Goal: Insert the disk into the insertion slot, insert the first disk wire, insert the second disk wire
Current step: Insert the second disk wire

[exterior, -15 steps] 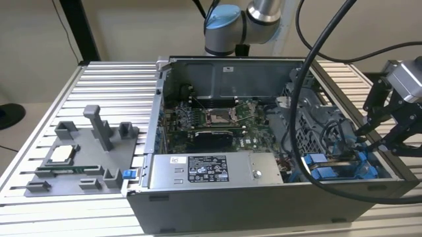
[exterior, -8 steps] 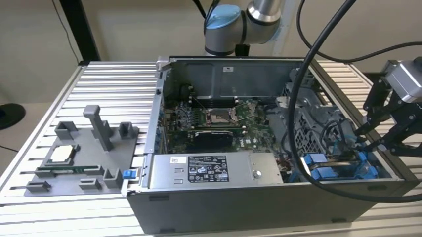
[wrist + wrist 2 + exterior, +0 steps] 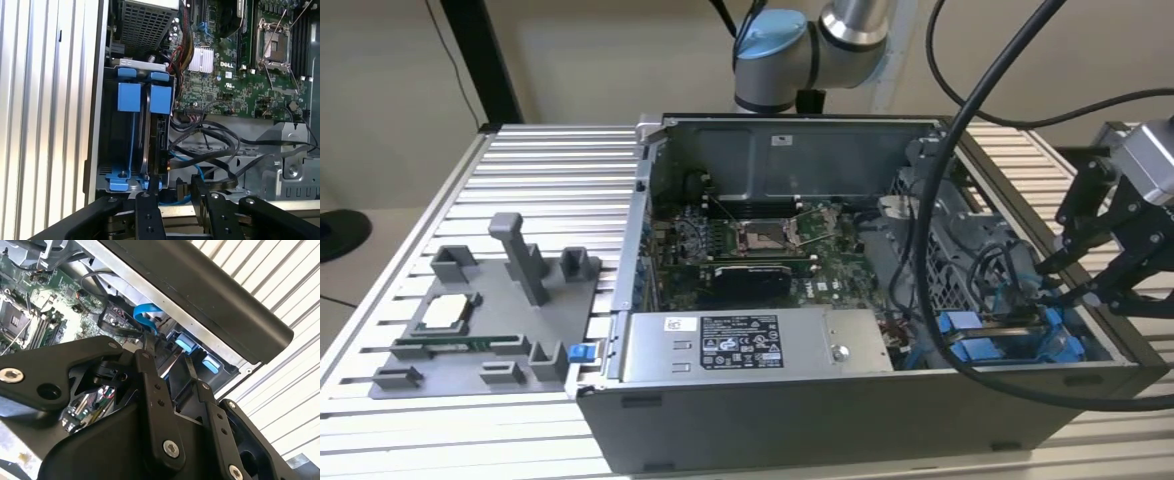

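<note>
The disk (image 3: 152, 132) stands on edge in its blue carrier (image 3: 161, 99) inside the insertion slot (image 3: 106, 125), the grey bay at the case corner on the exterior view's right (image 3: 994, 340). My gripper (image 3: 175, 185) hovers over the disk's rear end, open, with its fingers apart. Its fingertips (image 3: 152, 184) straddle a blue wire (image 3: 198, 172) and a bundle of black wires (image 3: 210, 145) beside the bay; whether they touch a wire I cannot tell. In the second wrist view the gripper (image 3: 167, 352) points down past a blue flat wire (image 3: 147, 315). The exterior view has the gripper (image 3: 1063, 285) above the bay.
The open computer case lies on a ribbed metal table (image 3: 547, 170). A labelled power-supply box (image 3: 747, 345) sits along the near wall, with the motherboard (image 3: 747, 245) behind it. A perforated cage (image 3: 145, 20) borders the bay. A grey fixture (image 3: 480, 320) stands on the exterior view's left. Arm cables (image 3: 947, 200) hang over the case.
</note>
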Controlling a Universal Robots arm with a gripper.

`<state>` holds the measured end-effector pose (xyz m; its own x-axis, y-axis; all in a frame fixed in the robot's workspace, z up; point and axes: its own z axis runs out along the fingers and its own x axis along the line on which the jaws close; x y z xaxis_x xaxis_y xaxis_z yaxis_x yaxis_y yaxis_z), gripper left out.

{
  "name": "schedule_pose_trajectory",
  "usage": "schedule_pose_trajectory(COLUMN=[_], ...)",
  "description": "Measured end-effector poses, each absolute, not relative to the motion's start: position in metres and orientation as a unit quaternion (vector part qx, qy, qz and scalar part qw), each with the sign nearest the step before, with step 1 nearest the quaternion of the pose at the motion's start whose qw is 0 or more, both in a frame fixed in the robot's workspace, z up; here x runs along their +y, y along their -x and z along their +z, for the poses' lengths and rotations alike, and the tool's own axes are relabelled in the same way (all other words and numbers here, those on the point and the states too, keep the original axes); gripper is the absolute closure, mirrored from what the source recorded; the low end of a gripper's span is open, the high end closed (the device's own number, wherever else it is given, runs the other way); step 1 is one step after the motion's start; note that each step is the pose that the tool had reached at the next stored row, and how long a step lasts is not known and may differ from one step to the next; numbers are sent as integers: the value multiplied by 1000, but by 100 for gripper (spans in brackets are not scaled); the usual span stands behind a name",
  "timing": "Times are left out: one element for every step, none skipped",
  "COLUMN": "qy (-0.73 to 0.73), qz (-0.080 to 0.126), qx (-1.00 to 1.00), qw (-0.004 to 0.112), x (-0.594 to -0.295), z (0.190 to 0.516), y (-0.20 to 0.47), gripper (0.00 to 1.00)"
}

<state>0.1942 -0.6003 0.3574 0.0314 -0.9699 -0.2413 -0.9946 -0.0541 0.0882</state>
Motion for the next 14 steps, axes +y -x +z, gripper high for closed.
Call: schedule_pose_trajectory(qy=[716, 716, 716, 716, 716, 715, 715, 714, 713, 712, 711, 710, 709, 707], qz=[119, 119, 119, 119, 119, 119, 120, 120, 120, 121, 121, 121, 121, 121], qx=[686, 686, 686, 686, 686, 686, 687, 688, 689, 690, 691, 692, 693, 694], qw=[52, 52, 52, 52, 52, 52, 51, 51, 51, 50, 51, 51, 51, 51], x=[-600, -600, -600, -600, -600, -600, -600, -600, -600, -600, -600, -600, -600, -600], z=[357, 357, 357, 357, 357, 357, 357, 356, 356, 356, 355, 355, 355, 355], y=[-195, -196, -196, -197, -197, -197, -197, -198, -198, -198, -198, -198, -198, -198], gripper=[0, 0, 0, 0, 0, 0, 0, 0, 0, 0, 0, 0, 0, 0])
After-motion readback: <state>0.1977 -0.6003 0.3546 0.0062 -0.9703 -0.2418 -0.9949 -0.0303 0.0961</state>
